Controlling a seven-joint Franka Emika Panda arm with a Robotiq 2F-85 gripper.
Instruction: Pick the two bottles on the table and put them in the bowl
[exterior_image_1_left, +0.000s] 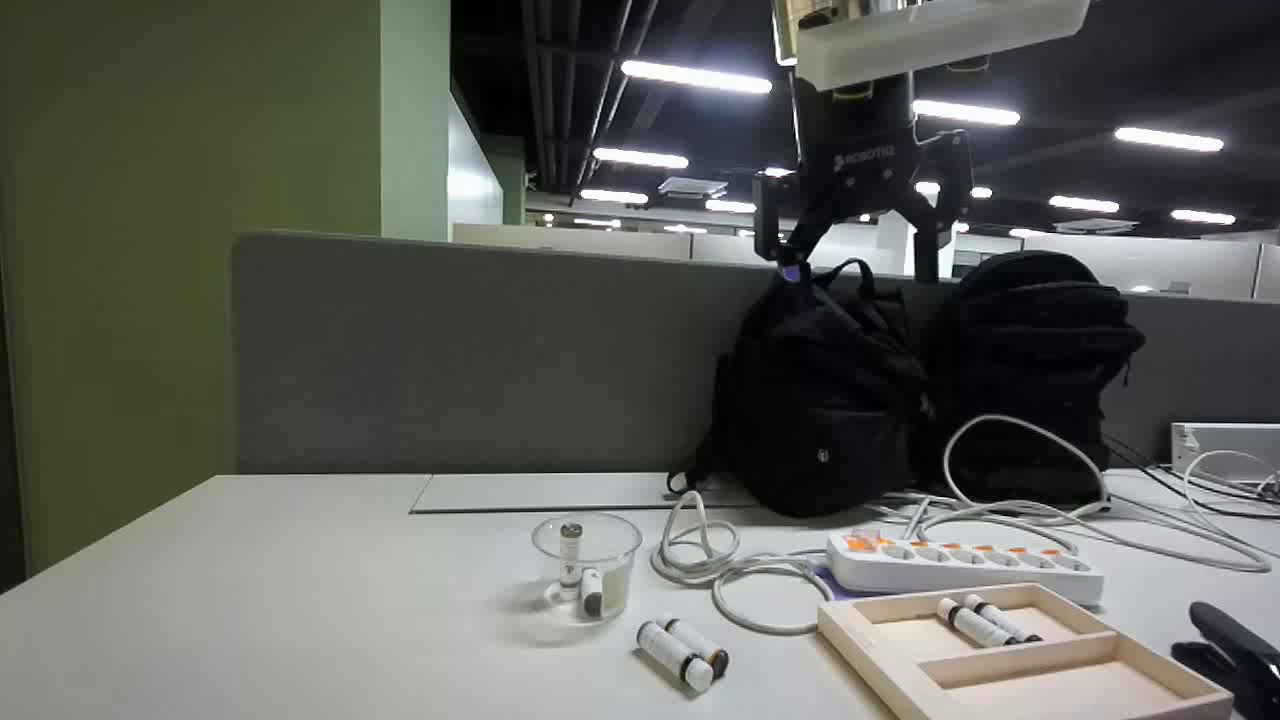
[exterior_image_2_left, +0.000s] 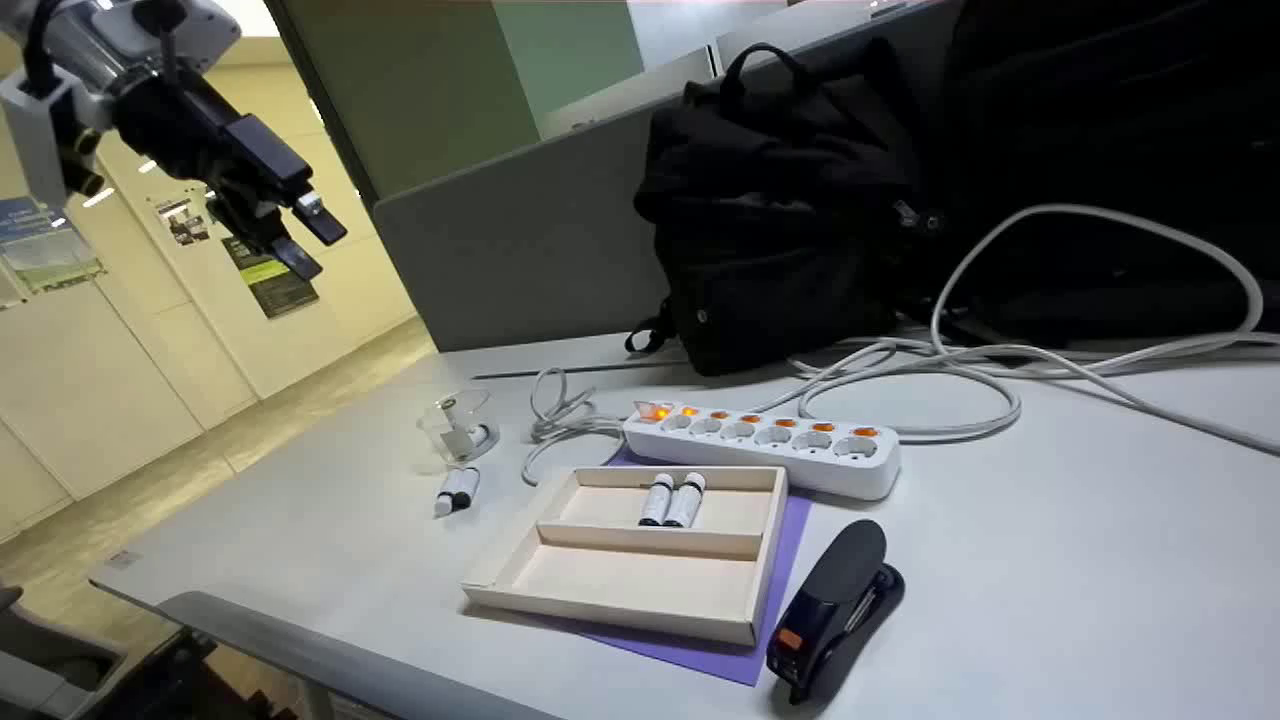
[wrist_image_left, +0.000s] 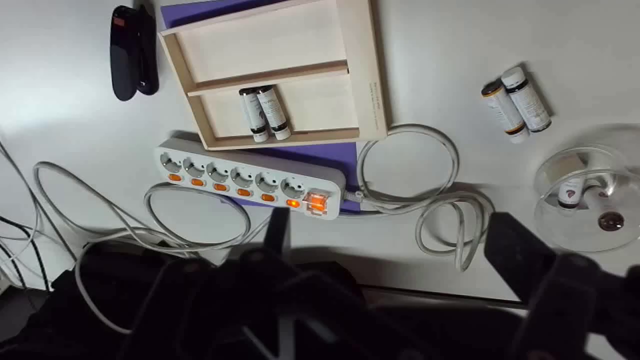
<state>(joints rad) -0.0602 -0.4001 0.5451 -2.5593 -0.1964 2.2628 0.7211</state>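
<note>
Two small white-labelled bottles lie side by side on the white table; in an exterior view they are the near bottle (exterior_image_1_left: 672, 655) and the far bottle (exterior_image_1_left: 704, 648). In the wrist view they are a white-capped bottle (wrist_image_left: 529, 106) and an amber-ended bottle (wrist_image_left: 504, 111). The clear bowl (exterior_image_1_left: 622, 585) stands close by them and holds two similar bottles; it also shows in the wrist view (wrist_image_left: 582, 244). My gripper (exterior_image_1_left: 861, 274) is high above the table, in front of the backpacks in that exterior view. Its fingers (wrist_image_left: 388, 222) are wide apart with nothing between them.
A wooden tray (exterior_image_2_left: 610, 602) on a purple sheet (exterior_image_2_left: 715, 660) holds two more bottles (exterior_image_2_left: 670, 500). Beside it are a white power strip (exterior_image_2_left: 770, 450), looped grey cables (wrist_image_left: 450, 200) and a black stapler-like tool (exterior_image_2_left: 838, 605). Black backpacks (exterior_image_1_left: 825, 400) lean on a grey partition (exterior_image_1_left: 450, 360).
</note>
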